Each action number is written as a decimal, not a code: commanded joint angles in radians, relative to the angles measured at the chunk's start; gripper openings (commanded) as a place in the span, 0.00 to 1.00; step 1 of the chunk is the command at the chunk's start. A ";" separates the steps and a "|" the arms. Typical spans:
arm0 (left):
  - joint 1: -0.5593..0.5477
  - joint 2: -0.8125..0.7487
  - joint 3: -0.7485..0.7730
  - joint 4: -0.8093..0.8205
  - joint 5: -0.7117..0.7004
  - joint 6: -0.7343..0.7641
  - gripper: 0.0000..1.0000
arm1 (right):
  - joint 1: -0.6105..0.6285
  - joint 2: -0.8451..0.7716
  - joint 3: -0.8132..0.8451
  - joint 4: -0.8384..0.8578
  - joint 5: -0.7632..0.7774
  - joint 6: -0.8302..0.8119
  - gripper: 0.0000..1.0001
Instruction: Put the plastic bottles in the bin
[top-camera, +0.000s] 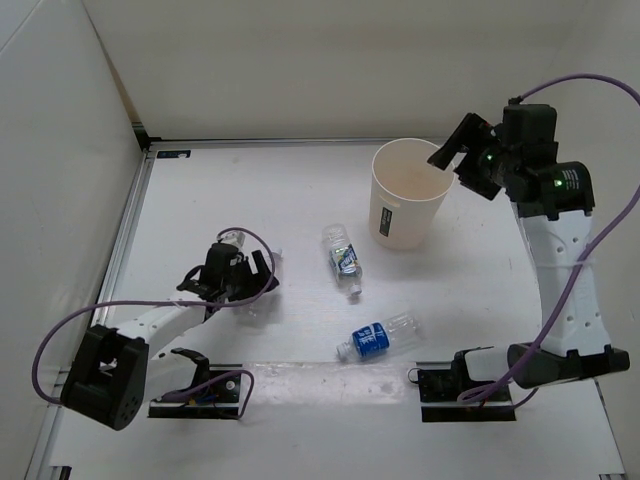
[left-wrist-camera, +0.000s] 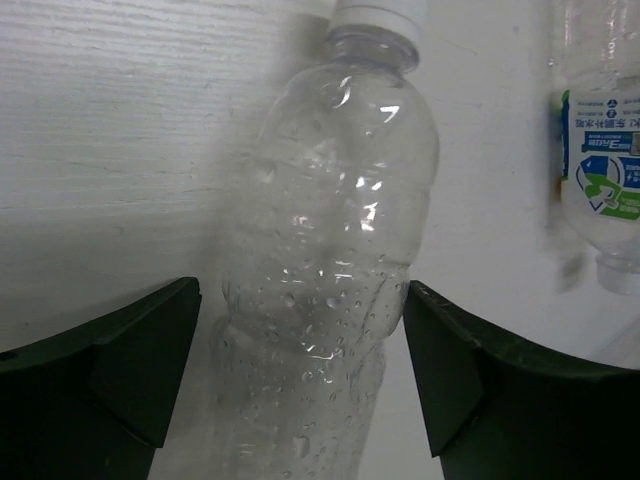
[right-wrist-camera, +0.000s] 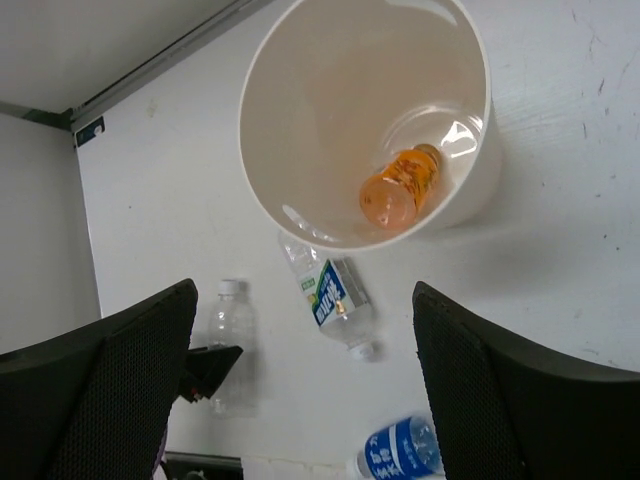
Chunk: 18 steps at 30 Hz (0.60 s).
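- Tabletop (top-camera: 250, 190): carried everything; near edge cut off behind the arm bases in the overhead view.
- Bin (top-camera: 400, 215): stood upright at the far right with its mouth up, presumably so bottles could be dropped straight in. Small dark side label too small to read.
- Right gripper (top-camera: 448, 155): hung over the bin's rim with jaws spread wide and nothing between them, a pose suited to letting a bottle fall.
- Left gripper (top-camera: 238, 272): reached down at the table's left, jaws apart astride the plain clear bottle (left-wrist-camera: 330, 230), one on each side of its lower body. Showed a sliver of table at the left jaw, so not clamped by the look of it; contact at the right jaw hard to tell.
- Plain clear bottle: lay on the table with its cap pointing away from the wrist camera; base out of frame.
- Far labelled bottle (top-camera: 343, 258) and near labelled bottle (top-camera: 378, 336): lay on their sides mid-table, apart from the bin, untouched. Print blurred.
- Orange bottle (right-wrist-camera: 400, 188): rested at the bin's bottom, already delivered; cap hard to make out, and not made out from overhead.
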 joint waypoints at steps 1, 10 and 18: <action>-0.023 0.024 0.041 0.037 -0.017 0.020 0.89 | -0.051 -0.077 -0.024 -0.043 -0.070 0.016 0.90; -0.055 0.076 0.211 0.019 -0.022 0.129 0.50 | -0.264 -0.134 -0.023 -0.104 -0.304 -0.022 0.90; -0.055 0.242 0.841 -0.032 0.001 0.218 0.44 | -0.322 -0.132 -0.009 -0.120 -0.331 -0.072 0.90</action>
